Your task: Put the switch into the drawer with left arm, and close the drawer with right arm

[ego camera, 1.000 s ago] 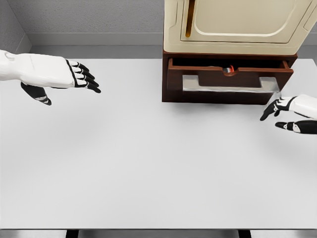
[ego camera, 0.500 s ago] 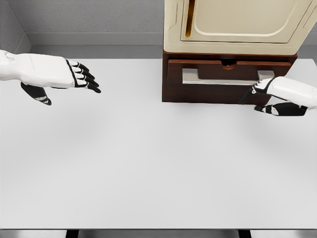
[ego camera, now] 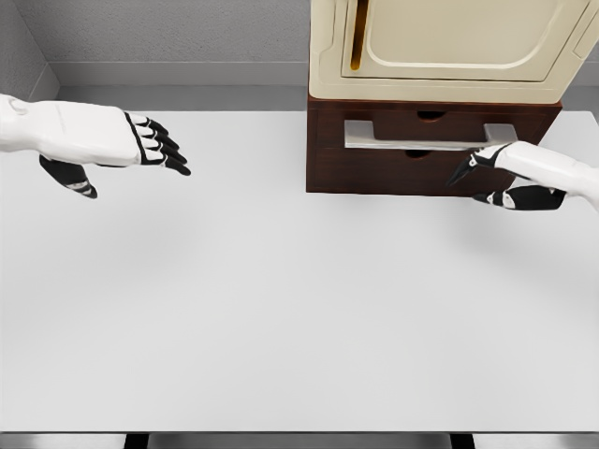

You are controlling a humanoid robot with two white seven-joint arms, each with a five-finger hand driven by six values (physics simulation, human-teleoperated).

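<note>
The dark wooden drawer (ego camera: 412, 140) with a silver handle (ego camera: 426, 135) sits flush in its brown cabinet at the back right. The switch is out of sight. My right hand (ego camera: 482, 178) has its fingers extended, the fingertips (ego camera: 465, 170) against the drawer front just below the handle's right end, holding nothing. Over the table's left side my left hand (ego camera: 140, 150) hovers with the fingers spread and nothing in them.
A cream appliance (ego camera: 449, 47) stands on top of the brown cabinet (ego camera: 323, 173). The white table (ego camera: 281, 299) spreads wide in front, with its near edge at the bottom of the view.
The drawer, open with the switch showing inside a second ago, has been pushed in by my right hand, which moved up and left. The left arm has stayed still.
</note>
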